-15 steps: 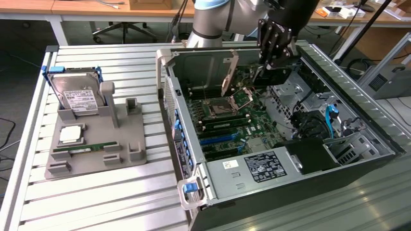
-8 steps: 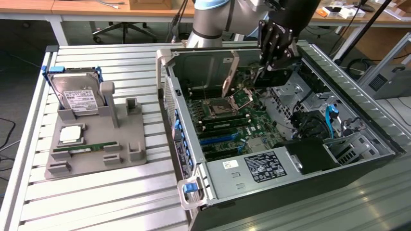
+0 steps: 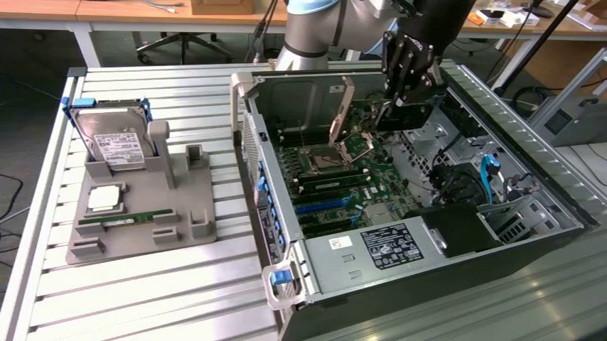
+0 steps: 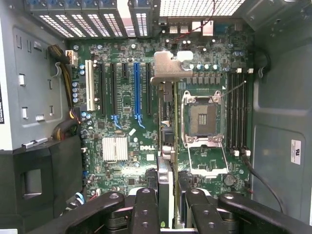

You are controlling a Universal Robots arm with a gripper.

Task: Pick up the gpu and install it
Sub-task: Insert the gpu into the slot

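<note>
The arm point(image 3: 318, 28) is reaching down from the far edge of the counter point(image 3: 170, 298) into the open computer case point(image 3: 531, 177), its wrist pointing nearly straight down over the motherboard point(image 3: 351, 185). The pincer point(image 4: 170, 204) is clenching on the gpu point(image 4: 168, 146), which the wrist view is showing edge-on between the two inner fingers point(image 4: 146, 204), with its silver end bracket point(image 4: 169, 68) at the far end. In the exterior view the pincer point(image 3: 403, 114) is hanging just above the board, over the area beside the empty processor socket point(image 3: 328, 158); the card itself is hard to make out there, probably the dark shape under the black fingers. It is hovering clear of the slots, not seated.

Inside the case, the blue expansion slot point(image 4: 137, 87) and the black slots next to it are lying open beside the card's line, the memory slots point(image 4: 236, 112) are running along the other side of the socket, and the heatsink point(image 4: 115, 148) is sitting near the slots. The power supply point(image 3: 384, 245) is filling the near end of the case, with cables point(image 3: 488, 177) bundled along its far wall.

On the counter's far left corner, well apart from the case, a grey holder point(image 3: 142, 220) is carrying a hard drive point(image 3: 114, 142) standing upright, a processor point(image 3: 104, 199) lying flat, and a green RAM stick point(image 3: 128, 219) along its near side.
</note>
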